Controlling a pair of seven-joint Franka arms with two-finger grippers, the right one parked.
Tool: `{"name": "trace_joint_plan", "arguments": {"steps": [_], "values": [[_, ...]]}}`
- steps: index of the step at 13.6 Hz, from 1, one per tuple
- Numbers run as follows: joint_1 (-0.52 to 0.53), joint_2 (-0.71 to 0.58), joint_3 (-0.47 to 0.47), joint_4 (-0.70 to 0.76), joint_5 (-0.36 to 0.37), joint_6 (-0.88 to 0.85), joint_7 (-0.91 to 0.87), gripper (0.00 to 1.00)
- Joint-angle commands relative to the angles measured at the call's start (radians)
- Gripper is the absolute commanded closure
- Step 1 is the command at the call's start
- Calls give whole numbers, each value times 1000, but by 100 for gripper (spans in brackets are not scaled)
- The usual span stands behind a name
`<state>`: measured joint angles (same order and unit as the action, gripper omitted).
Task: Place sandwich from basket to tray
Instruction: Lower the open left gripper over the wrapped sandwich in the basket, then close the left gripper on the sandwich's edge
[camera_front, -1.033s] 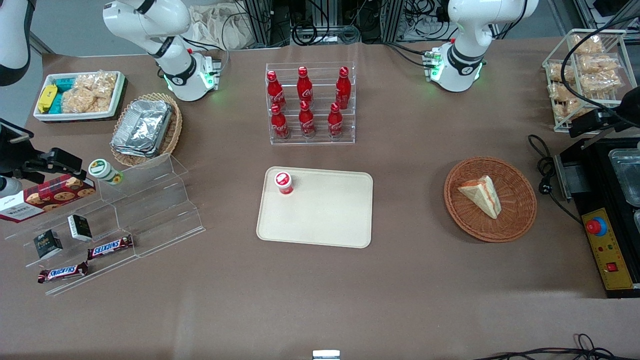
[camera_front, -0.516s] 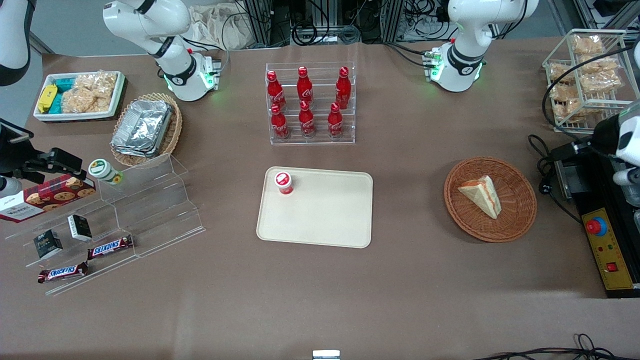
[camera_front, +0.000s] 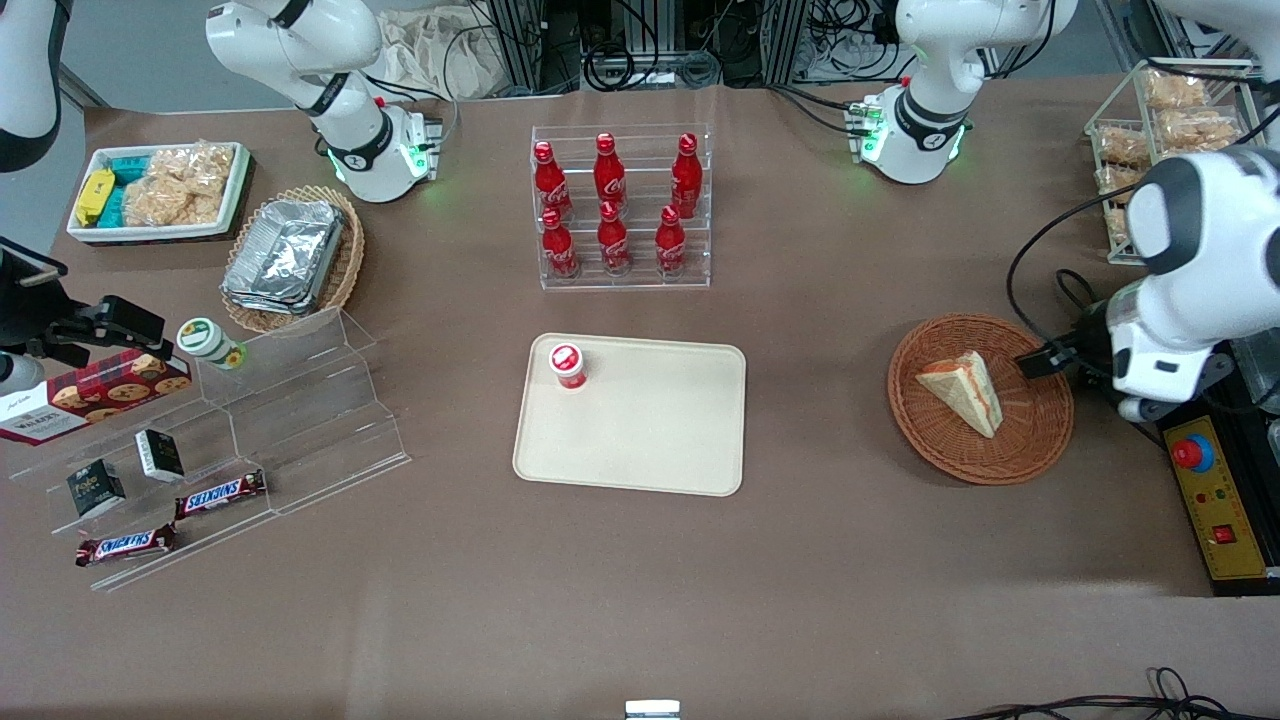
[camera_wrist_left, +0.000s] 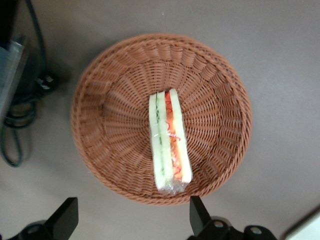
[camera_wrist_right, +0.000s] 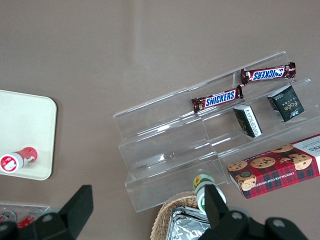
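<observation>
The sandwich (camera_front: 962, 389) (camera_wrist_left: 169, 141), a pale wedge with red and green filling, lies in the round reddish-brown basket (camera_front: 1030, 440) (camera_wrist_left: 100, 100). My left gripper (camera_front: 1045, 360) (camera_wrist_left: 131, 220) hovers above the basket's rim on the side toward the working arm's end of the table. It is open, with nothing between its black fingers (camera_wrist_left: 197, 215). The cream tray (camera_front: 650, 430) (camera_wrist_right: 30, 130) lies at the table's middle, toward the parked arm from the basket. A small red-capped bottle (camera_front: 568, 365) stands on one corner of the tray.
A clear rack of red cola bottles (camera_front: 620, 205) stands farther from the front camera than the tray. A black machine with a red button (camera_front: 1215, 470), a black cable (camera_front: 1085, 330) and a wire rack of bagged snacks (camera_front: 1150, 130) crowd the working arm's end.
The left arm has swung in from the working arm's end of the table, and its gripper now hangs over the basket's rim. The sandwich and the tray have not moved.
</observation>
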<state>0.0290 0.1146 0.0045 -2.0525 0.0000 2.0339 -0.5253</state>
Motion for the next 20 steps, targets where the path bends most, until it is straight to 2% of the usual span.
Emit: {"name": "trace_joint_plan", "arguments": {"steps": [1,4,10,11,14,15,16,20], "values": [[-1,22,-17,-86,-5,119,-62,0],[-1,94,-44,-118,1,233,-143,0],[-3,155,-61,-156,38,305,-170,1],[-3,157,-61,-156,38,305,-170,12],[-1,155,-61,-153,38,305,-171,56],[-1,154,-61,-152,38,304,-171,65],[-1,148,-61,-147,38,301,-177,68],[-1,56,-63,-133,41,292,-185,68]]}}
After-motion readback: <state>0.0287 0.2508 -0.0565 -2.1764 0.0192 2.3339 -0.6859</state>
